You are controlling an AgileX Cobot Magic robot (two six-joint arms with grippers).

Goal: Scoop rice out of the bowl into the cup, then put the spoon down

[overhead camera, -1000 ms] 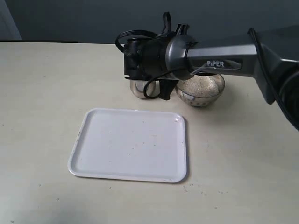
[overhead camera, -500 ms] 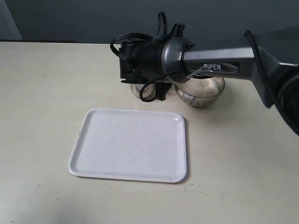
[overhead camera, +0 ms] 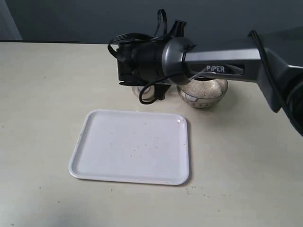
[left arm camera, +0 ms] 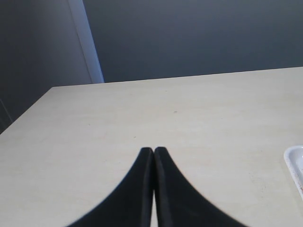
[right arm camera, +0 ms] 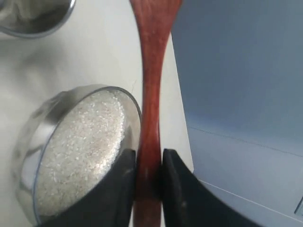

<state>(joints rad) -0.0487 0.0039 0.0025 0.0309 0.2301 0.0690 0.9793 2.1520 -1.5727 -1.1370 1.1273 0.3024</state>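
In the right wrist view my right gripper [right arm camera: 149, 158] is shut on the slim handle of the reddish-brown wooden spoon [right arm camera: 152, 90]. The handle widens toward the frame's edge, and the oval bowl of the spoon is cut off. Beside the handle stands the steel bowl [right arm camera: 26, 156], heaped with white rice [right arm camera: 83, 146]. The rim of the cup [right arm camera: 35, 19] shows in a corner. In the exterior view the right arm's wrist [overhead camera: 151, 61] hangs over the cup [overhead camera: 141, 92] and hides most of it and the spoon; the bowl [overhead camera: 203, 98] sits just right. My left gripper [left arm camera: 154, 150] is shut on nothing.
A white rectangular tray [overhead camera: 132, 146] lies on the beige table in front of the cup and bowl, and its corner [left arm camera: 296, 165] shows in the left wrist view. A few stray grains lie near the tray's front right corner [overhead camera: 189, 189].
The right arm's wrist has shifted left and slightly up over the cup, keeping hold of the spoon. Bowl, cup and tray have not moved.
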